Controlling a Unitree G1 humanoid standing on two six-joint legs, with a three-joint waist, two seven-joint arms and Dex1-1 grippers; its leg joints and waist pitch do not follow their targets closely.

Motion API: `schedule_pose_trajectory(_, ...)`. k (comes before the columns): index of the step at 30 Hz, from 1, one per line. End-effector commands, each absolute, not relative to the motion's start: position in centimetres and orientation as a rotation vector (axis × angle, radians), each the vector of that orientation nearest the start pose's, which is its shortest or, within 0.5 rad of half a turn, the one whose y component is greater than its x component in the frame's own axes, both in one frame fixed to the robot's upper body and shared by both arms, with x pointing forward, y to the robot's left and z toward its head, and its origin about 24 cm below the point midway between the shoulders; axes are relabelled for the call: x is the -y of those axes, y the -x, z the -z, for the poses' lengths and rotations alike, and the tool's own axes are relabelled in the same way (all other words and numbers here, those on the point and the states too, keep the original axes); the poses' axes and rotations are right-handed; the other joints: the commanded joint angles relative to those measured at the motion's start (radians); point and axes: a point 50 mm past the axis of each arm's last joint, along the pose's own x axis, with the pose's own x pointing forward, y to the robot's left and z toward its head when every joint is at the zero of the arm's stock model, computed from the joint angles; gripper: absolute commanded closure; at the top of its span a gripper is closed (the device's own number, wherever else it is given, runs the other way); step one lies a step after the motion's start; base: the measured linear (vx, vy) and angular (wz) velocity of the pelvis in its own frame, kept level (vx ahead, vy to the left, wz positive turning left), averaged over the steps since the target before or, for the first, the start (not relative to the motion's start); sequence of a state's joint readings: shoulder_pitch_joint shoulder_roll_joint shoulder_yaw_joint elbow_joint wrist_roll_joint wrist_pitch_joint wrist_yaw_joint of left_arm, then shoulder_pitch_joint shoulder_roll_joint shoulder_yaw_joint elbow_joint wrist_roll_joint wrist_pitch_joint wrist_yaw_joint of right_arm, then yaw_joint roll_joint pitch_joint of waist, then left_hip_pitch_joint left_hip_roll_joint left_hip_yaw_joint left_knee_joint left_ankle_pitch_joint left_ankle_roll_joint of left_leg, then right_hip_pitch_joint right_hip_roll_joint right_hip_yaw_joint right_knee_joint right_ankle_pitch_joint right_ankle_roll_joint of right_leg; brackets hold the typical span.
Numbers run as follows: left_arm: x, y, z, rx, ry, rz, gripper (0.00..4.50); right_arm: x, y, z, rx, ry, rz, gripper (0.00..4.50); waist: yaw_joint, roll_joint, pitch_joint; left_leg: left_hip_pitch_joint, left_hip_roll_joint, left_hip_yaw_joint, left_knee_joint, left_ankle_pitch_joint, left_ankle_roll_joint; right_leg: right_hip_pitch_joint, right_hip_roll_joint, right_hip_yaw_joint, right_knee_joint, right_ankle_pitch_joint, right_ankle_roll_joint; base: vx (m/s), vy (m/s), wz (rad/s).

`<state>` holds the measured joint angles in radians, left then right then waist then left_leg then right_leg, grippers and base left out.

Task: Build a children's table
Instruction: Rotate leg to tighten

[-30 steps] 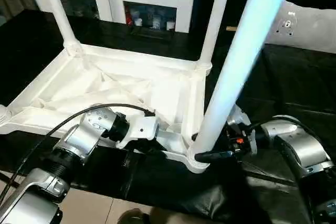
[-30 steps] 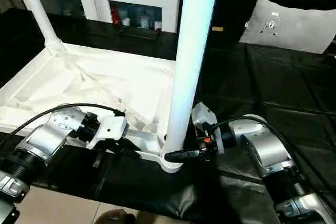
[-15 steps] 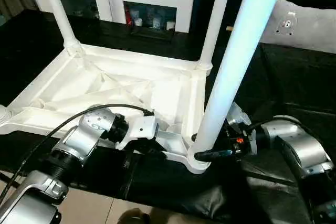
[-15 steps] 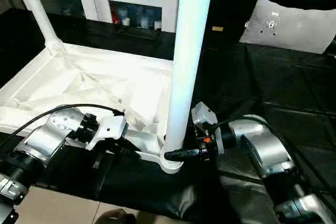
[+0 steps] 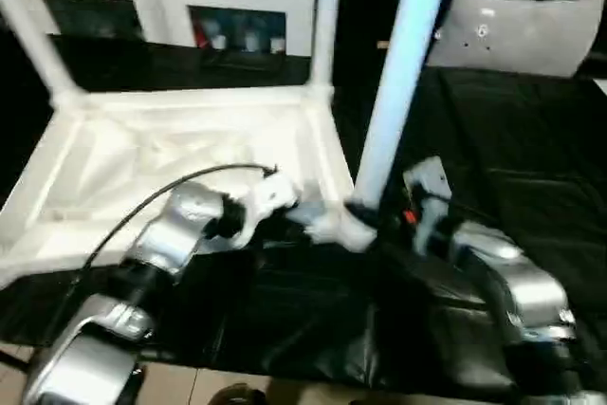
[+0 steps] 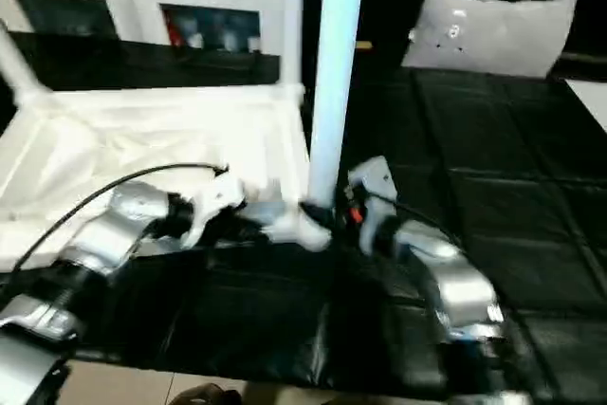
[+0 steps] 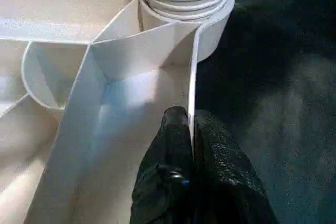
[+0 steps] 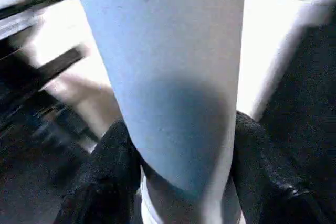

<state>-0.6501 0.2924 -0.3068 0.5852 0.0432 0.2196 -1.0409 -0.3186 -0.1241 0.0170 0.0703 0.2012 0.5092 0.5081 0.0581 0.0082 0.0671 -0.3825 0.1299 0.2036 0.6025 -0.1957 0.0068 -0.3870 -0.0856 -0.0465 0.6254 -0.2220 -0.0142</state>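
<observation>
the children's table [image 5: 190, 139] lies upside down on the black mat-covered workbench [image 5: 512, 139], ribbed underside up, so its corner sockets face upward to take legs. the left gripper [image 7: 191, 129] is pinched narrow on the thin side wall of the table top, one finger on each face of the rim, at about 6 o'clock from the near corner socket [image 7: 202, 30]; this looks like a brace that keeps the top from turning. the right gripper [image 8: 178, 161] has its two fingers [image 8: 105, 166] around the base of the near leg [image 5: 394, 82], one on each side and touching it, held half wide by the tube; that suits twisting the leg into the socket.

how deep the thread is seated cannot be told, though several thread rings stand above the socket in the left wrist view. the head views are blurred, so the right gripper's fingers are hard to make out there. the legs are all cut off by the top or left edge. two far legs stand at 11 and 12 o'clock; a fourth cannot be confirmed.
</observation>
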Motion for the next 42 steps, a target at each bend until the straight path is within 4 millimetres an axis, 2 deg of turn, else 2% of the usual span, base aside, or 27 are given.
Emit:
schedule_pose_trajectory(1, -6.8, -34.3, -7.7, -0.309, -0.333, 1.091, 4.5, 6.2, -29.7, -6.2, -0.337, -0.185, -0.677, 2.46, 0.0, 0.002, -0.051, 0.024, 0.1, -0.063, -0.096, -0.256, -0.059, 0.019, -0.095, 0.058, -0.087, -0.198, -0.22, 0.0, 0.0, 0.0)
schedule_pose_trajectory(2, -6.7, -34.4, -7.7, -0.307, -0.333, 1.077, 4.5, 6.0, -29.8, -6.1, -0.344, -0.176, -0.666, 2.46, -0.004, 0.0, -0.051, 0.024, 0.1, -0.062, -0.096, -0.242, -0.06, 0.022, -0.094, 0.056, -0.087, -0.185, -0.223, 0.0, 0.0, 0.0)
schedule_pose_trajectory(3, -6.7, -34.5, -7.7, -0.305, -0.334, 1.067, 4.5, 5.9, -29.9, -6.1, -0.35, -0.169, -0.658, 2.46, -0.005, 0.006, -0.051, 0.022, 0.101, -0.059, -0.094, -0.219, -0.045, 0.026, -0.093, 0.058, -0.086, -0.131, -0.228, 0.0, 0.0, 0.0)
schedule_pose_trajectory(4, -6.5, -34.6, -7.7, -0.304, -0.336, 1.051, 4.5, 5.5, -30.1, -5.9, -0.372, -0.128, -0.638, 2.46, -0.004, 0.006, -0.051, 0.02, 0.101, -0.059, -0.093, -0.205, -0.033, 0.029, -0.093, 0.057, -0.084, -0.103, -0.231, 0.0, 0.0, 0.0)
schedule_pose_trajectory(5, -6.5, -34.8, -7.7, -0.299, -0.353, 1.033, 4.5, 5.2, -30.4, -5.8, -0.383, -0.095, -0.608, 2.46, -0.003, 0.017, -0.056, 0.021, 0.098, -0.056, -0.089, -0.166, -0.014, 0.03, -0.09, 0.056, -0.077, -0.036, -0.239, 0.0, 0.0, 0.0)
schedule_pose_trajectory(6, -6.4, -34.8, -7.6, -0.299, -0.379, 1.031, 4.5, 4.9, -30.8, -6.0, -0.371, -0.148, -0.57, 2.46, -0.006, 0.017, -0.058, 0.019, 0.096, -0.054, -0.087, -0.133, 0.004, 0.033, -0.089, 0.054, -0.074, 0.016, -0.247, 0.0, 0.0, 0.0)
schedule_pose_trajectory(7, -6.5, -34.7, -7.4, -0.302, -0.387, 1.033, 4.5, 5.0, -31.0, -6.2, -0.341, -0.158, -0.562, 2.11, -0.006, 0.015, -0.058, 0.018, 0.096, -0.054, -0.086, -0.126, 0.015, 0.035, -0.091, 0.055, -0.075, 0.031, -0.25, 0.0, 0.0, 0.0)
schedule_pose_trajectory(8, -6.5, -34.7, -7.4, -0.302, -0.387, 1.033, 4.5, 5.0, -31.0, -6.2, -0.341, -0.158, -0.562, 1.92, -0.004, 0.019, -0.058, 0.018, 0.098, -0.054, -0.085, -0.124, 0.026, 0.037, -0.093, 0.053, -0.075, 0.044, -0.252, 0.0, 0.0, 0.0)
schedule_pose_trajectory(9, -6.6, -34.7, -7.4, -0.303, -0.389, 1.031, 4.5, 5.1, -31.1, -6.3, -0.327, -0.152, -0.555, 1.81, -0.005, 0.017, -0.059, 0.018, 0.1, -0.054, -0.086, -0.118, 0.036, 0.041, -0.091, 0.052, -0.073, 0.059, -0.256, 0.0, 0.0, 0.0)
schedule_pose_trajectory(11, -7.1, -34.6, -7.2, -0.312, -0.397, 1.035, 4.5, 5.7, -31.0, -6.6, -0.289, -0.162, -0.552, 1.78, -0.004, 0.02, -0.056, 0.021, 0.104, -0.054, -0.089, -0.137, 0.039, 0.038, -0.091, 0.051, -0.075, 0.035, -0.257, 0.0, 0.0, 0.0)
schedule_pose_trajectory(13, -7.6, -34.5, -7.1, -0.317, -0.408, 1.04, 4.5, 6.5, -31.0, -6.8, -0.253, -0.167, -0.551, 1.43, -0.007, 0.012, -0.056, 0.023, 0.107, -0.054, -0.092, -0.157, 0.032, 0.038, -0.089, 0.051, -0.077, 0.005, -0.256, 0.0, 0.0, 0.0)
schedule_pose_trajectory(14, -8.1, -34.5, -7.1, -0.308, -0.436, 1.052, 4.5, 7.5, -30.9, -7.0, -0.218, -0.122, -0.573, 1.37, -0.006, 0.016, -0.054, 0.023, 0.106, -0.054, -0.092, -0.167, 0.029, 0.037, -0.091, 0.052, -0.078, -0.008, -0.256, 0.0, 0.0, 0.0)
schedule_pose_trajectory(15, -8.6, -34.3, -6.9, -0.307, -0.462, 1.076, 4.5, 8.4, -30.7, -7.2, -0.189, -0.097, -0.605, 1.35, -0.003, 0.006, -0.054, 0.022, 0.107, -0.052, -0.091, -0.169, 0.036, 0.042, -0.092, 0.053, -0.08, -0.01, -0.245, 0.0, 0.0, 0.0)
schedule_pose_trajectory(17, -9.1, -34.1, -6.8, -0.306, -0.505, 1.096, 4.5, 9.3, -30.4, -7.3, -0.17, -0.092, -0.645, 1.2, -0.001, 0.009, -0.053, 0.018, 0.108, -0.055, -0.091, -0.154, 0.05, 0.043, -0.094, 0.053, -0.077, 0.007, -0.238, 0.0, 0.0, 0.0)
schedule_pose_trajectory(20, -10.2, -33.5, -6.5, -0.336, -0.544, 1.157, 4.5, 10.6, -29.6, -7.5, -0.145, -0.045, -0.775, 0.9, -0.005, 0.002, -0.053, 0.011, 0.107, -0.054, -0.085, -0.125, 0.08, 0.048, -0.099, 0.052, -0.075, 0.024, -0.251, 0.0, 0.0, 0.0)
schedule_pose_trajectory(22, -10.5, -33.2, -6.4, -0.337, -0.556, 1.191, 4.5, 11.0, -29.3, -7.5, -0.142, -0.029, -0.825, 0.77, -0.005, 0.005, -0.053, 0.013, 0.109, -0.053, -0.084, -0.116, 0.091, 0.045, -0.097, 0.051, -0.075, 0.029, -0.258, 0.0, 0.0, 0.0)
schedule_pose_trajectory(24, -11.2, -32.3, -6.4, -0.336, -0.571, 1.304, 4.5, 12.4, -28.8, -7.7, -0.145, 0.022, -0.93, 0.6, -0.006, 0.001, -0.055, 0.012, 0.109, -0.051, -0.081, -0.113, 0.103, 0.045, -0.097, 0.05, -0.073, 0.03, -0.27, 0.0, 0.0, 0.0)
schedule_pose_trajectory(25, -11.2, -32.3, -6.4, -0.336, -0.569, 1.309, 4.5, 12.4, -28.8, -7.7, -0.146, 0.024, -0.934, 0.5, -0.005, 0.003, -0.055, 0.014, 0.11, -0.051, -0.08, -0.11, 0.105, 0.043, -0.095, 0.05, -0.072, 0.032, -0.273, 0.0, 0.0, 0.0)
schedule_pose_trajectory(27, -11.5, -31.3, -6.6, -0.331, -0.531, 1.438, 4.5, 13.6, -28.8, -7.9, -0.153, 0.077, -1.013, 0.45, 0.0, -0.001, -0.054, 0.018, 0.111, -0.047, -0.08, -0.114, 0.098, 0.041, -0.093, 0.049, -0.072, 0.014, -0.282, 0.0, 0.0, 0.0)
schedule_pose_trajectory(29, -11.8, -30.7, -6.7, -0.34, -0.534, 1.511, 4.5, 14.2, -28.8, -8.2, -0.154, 0.094, -1.075, 0.45, 0.007, 0.0, -0.054, 0.02, 0.114, -0.046, -0.08, -0.12, 0.097, 0.038, -0.093, 0.049, -0.07, 0.007, -0.29, 0.0, 0.0, 0.0)
schedule_pose_trajectory(31, -12.1, -30.4, -6.7, -0.347, -0.545, 1.555, 4.5, 14.5, -28.6, -8.4, -0.155, 0.089, -1.146, 0.45, 0.018, 0.004, -0.052, 0.028, 0.118, -0.041, -0.081, -0.119, 0.091, 0.029, -0.088, 0.048, -0.07, -0.001, -0.292, 0.0, 0.0, 0.0)
schedule_pose_trajectory(32, -12.1, -30.3, -6.7, -0.348, -0.547, 1.562, 4.5, 14.5, -28.5, -8.5, -0.156, 0.087, -1.161, 0.45, 0.027, 0.003, -0.053, 0.027, 0.119, -0.041, -0.081, -0.114, 0.088, 0.032, -0.088, 0.047, -0.066, 0.007, -0.292, 0.0, 0.0, 0.0)
schedule_pose_trajectory(33, -12.4, -30.0, -6.7, -0.355, -0.567, 1.605, 4.5, 14.6, -28.0, -8.6, -0.16, 0.106, -1.26, 0.45, 0.036, -0.001, -0.054, 0.028, 0.119, -0.04, -0.079, -0.116, 0.09, 0.032, -0.089, 0.046, -0.064, 0.008, -0.292, 0.0, 0.0, 0.0)
schedule_pose_trajectory(35, -12.5, -29.9, -6.7, -0.358, -0.575, 1.621, 4.5, 14.7, -27.8, -8.6, -0.165, 0.117, -1.297, 0.45, 0.043, 0.001, -0.053, 0.026, 0.12, -0.04, -0.081, -0.122, 0.084, 0.032, -0.09, 0.047, -0.065, -0.001, -0.286, 0.0, 0.0, 0.0)
schedule_pose_trajectory(37, -12.7, -29.7, -6.8, -0.362, -0.591, 1.65, 4.5, 14.9, -27.6, -8.7, -0.175, 0.124, -1.359, 0.79, 0.048, -0.006, -0.052, 0.025, 0.119, -0.042, -0.082, -0.133, 0.075, 0.033, -0.094, 0.047, -0.067, -0.025, -0.282, 0.0, 0.0, 0.0)
schedule_pose_trajectory(39, -13.1, -29.5, -6.9, -0.372, -0.61, 1.679, 4.5, 15.2, -27.2, -8.8, -0.202, 0.121, -1.446, 0.93, 0.052, -0.007, -0.052, 0.025, 0.12, -0.043, -0.082, -0.146, 0.065, 0.035, -0.096, 0.047, -0.069, -0.051, -0.28, 0.0, 0.0, 0.0)
schedule_pose_trajectory(42, -13.3, -29.5, -7.0, -0.375, -0.616, 1.688, 4.5, 15.4, -27.1, -8.9, -0.225, 0.122, -1.502, 1.23, 0.052, -0.009, -0.054, 0.024, 0.12, -0.043, -0.081, -0.121, 0.067, 0.034, -0.094, 0.046, -0.063, -0.019, -0.288, 0.0, 0.0, 0.0)
